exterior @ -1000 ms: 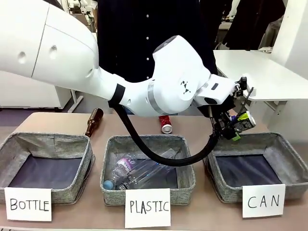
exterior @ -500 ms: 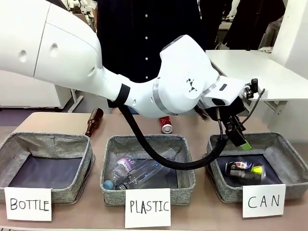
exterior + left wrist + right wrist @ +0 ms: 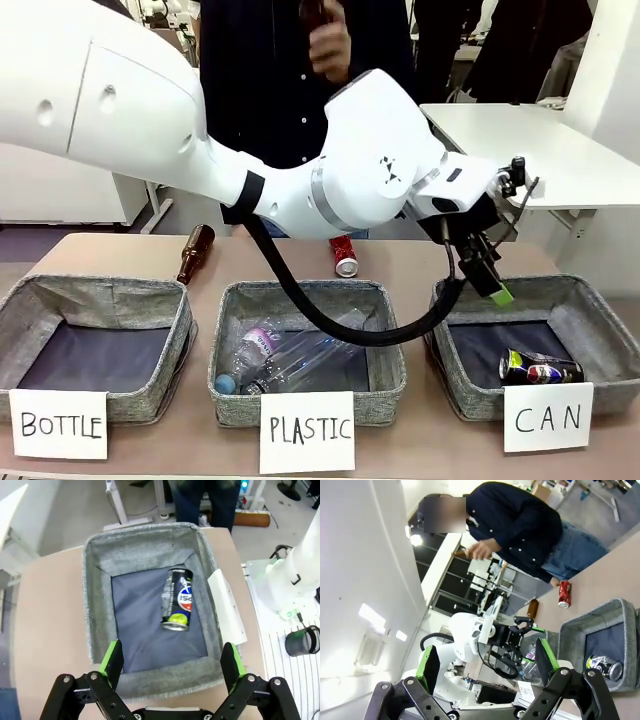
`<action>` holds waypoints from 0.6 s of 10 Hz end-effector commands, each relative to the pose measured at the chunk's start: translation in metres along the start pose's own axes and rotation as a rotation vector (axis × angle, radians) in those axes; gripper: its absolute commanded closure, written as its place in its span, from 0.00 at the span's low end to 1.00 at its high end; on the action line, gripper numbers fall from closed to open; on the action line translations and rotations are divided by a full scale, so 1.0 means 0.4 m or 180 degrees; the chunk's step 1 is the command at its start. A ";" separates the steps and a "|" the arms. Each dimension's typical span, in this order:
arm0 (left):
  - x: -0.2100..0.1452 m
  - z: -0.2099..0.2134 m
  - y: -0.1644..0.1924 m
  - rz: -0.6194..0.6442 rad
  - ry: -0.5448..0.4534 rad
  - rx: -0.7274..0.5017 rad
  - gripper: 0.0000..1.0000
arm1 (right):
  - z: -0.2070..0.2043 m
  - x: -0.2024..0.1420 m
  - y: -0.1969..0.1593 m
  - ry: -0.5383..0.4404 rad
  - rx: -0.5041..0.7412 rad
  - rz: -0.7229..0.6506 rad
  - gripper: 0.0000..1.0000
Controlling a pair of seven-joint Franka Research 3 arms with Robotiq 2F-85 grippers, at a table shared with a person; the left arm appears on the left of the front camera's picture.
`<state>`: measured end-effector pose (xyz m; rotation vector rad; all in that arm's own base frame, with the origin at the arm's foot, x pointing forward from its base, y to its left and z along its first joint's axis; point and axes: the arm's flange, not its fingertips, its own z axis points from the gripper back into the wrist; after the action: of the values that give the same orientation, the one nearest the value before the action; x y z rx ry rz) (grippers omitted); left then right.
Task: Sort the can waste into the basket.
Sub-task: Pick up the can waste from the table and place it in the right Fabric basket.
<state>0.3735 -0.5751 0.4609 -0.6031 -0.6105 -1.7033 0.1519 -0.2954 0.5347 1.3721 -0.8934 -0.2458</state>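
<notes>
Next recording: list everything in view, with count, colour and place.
CAN basket: one, grey, right end of row.
PLASTIC basket: one, grey, middle.
BOTTLE basket: one, grey, left end.
cards: three, white, fronting baskets.
dark can: one, blue-black, lying in CAN basket.
red can: one, red, on table behind PLASTIC basket.
brown bottle: one, brown, on table behind BOTTLE basket.
plastic bottles: number unclear, clear, in PLASTIC basket.
table: one, tan.
person's hand: one, raised, far side.
left gripper: one, black-green, open above CAN basket.
right gripper: one, black-green, open, apart from baskets.
</notes>
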 end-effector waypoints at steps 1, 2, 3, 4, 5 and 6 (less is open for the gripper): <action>-0.038 0.158 -0.053 0.0179 0.0190 -0.0014 0.00 | -0.008 -0.001 0.001 -0.0060 -0.0002 -0.0014 0.00; -0.081 0.291 -0.095 0.0242 0.0198 0.0132 0.00 | -0.008 -0.001 0.001 -0.0060 -0.0002 -0.0014 0.00; -0.127 0.423 -0.139 0.0410 0.0125 0.0339 0.00 | -0.008 -0.001 0.001 -0.0060 -0.0002 -0.0014 0.00; -0.183 0.552 -0.184 0.0827 0.0025 0.0408 0.00 | 0.000 0.000 -0.001 -0.0001 0.0001 -0.0002 0.00; -0.240 0.648 -0.216 0.1203 0.0002 0.0561 0.00 | -0.031 -0.017 0.029 0.0342 0.0217 0.0093 0.00; -0.298 0.735 -0.237 0.1729 -0.0024 0.0763 0.00 | -0.103 -0.034 0.036 0.0638 0.0309 0.0161 0.00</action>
<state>0.3508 -0.3196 0.5985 -0.5981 -0.6377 -1.2356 0.1569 -0.2747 0.5423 1.4219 -0.8323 -0.1429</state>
